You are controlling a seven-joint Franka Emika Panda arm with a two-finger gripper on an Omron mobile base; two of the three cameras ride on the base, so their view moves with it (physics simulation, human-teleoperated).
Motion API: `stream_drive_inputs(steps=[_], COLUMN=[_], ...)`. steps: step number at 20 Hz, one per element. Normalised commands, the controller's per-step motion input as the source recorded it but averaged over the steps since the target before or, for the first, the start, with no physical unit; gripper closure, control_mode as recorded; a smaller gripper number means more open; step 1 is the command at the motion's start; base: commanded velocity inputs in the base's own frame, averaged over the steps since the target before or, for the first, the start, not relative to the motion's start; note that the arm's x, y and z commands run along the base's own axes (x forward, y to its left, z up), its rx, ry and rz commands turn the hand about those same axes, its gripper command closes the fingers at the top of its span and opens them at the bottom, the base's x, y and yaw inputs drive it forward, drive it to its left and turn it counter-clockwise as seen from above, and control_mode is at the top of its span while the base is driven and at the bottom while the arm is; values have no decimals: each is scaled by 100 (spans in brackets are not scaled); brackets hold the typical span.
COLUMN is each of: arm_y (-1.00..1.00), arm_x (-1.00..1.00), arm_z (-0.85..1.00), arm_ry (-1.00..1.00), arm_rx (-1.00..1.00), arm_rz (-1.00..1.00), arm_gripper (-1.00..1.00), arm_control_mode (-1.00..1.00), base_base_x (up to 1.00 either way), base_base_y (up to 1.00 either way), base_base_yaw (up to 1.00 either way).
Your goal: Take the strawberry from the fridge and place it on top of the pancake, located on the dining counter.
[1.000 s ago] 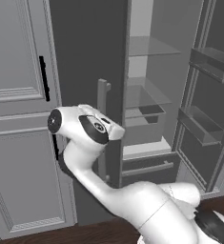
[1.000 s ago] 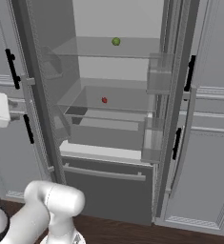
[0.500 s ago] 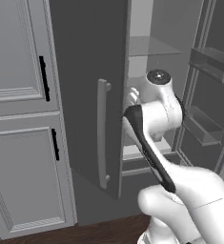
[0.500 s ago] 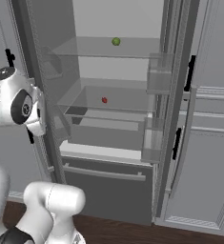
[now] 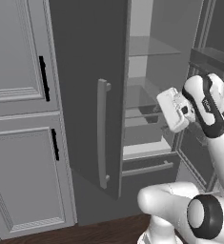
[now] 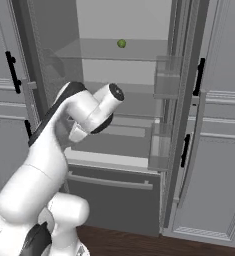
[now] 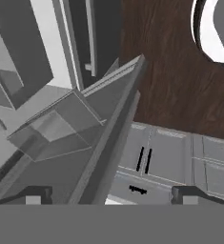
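- One fridge (image 6: 124, 90), both doors open
- One green fruit (image 6: 121, 43) on a shelf
- Three bar handles (image 5: 103, 133)
- Several black cabinet handles (image 5: 44, 78)

I see flat, even rendered light with soft shadows and no glare; the white robot arm reads brightest, edges slightly pixelated.

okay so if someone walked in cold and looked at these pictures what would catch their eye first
Probably the white robot arm swung up in front of the open fridge, its gripper open and holding nothing. Next, the small green fruit alone on the upper glass shelf, and the dark fridge door standing wide open on the left.
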Motion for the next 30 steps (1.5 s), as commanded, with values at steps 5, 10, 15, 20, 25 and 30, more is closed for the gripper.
stream_drive_inputs(steps=[5,10,15,20,25,30], arm_y=[25,42,39,62,67,66], arm_x=[37,49,55,31,8,-4], arm_z=[5,-6,-6,-7,-17,-1], arm_ry=[45,22,1,0,0,0], arm_rx=[47,26,21,24,6,0], arm_rz=[31,35,27,5,0,-11], arm_gripper=[-100,-100,-100,-100,-100,-100], arm_control_mode=[-100,-100,-100,-100,-100,-100], base_base_x=[0,0,0,0,0,0], base_base_y=[0,0,0,0,0,0], base_base_yaw=[0,0,0,0,0,0])
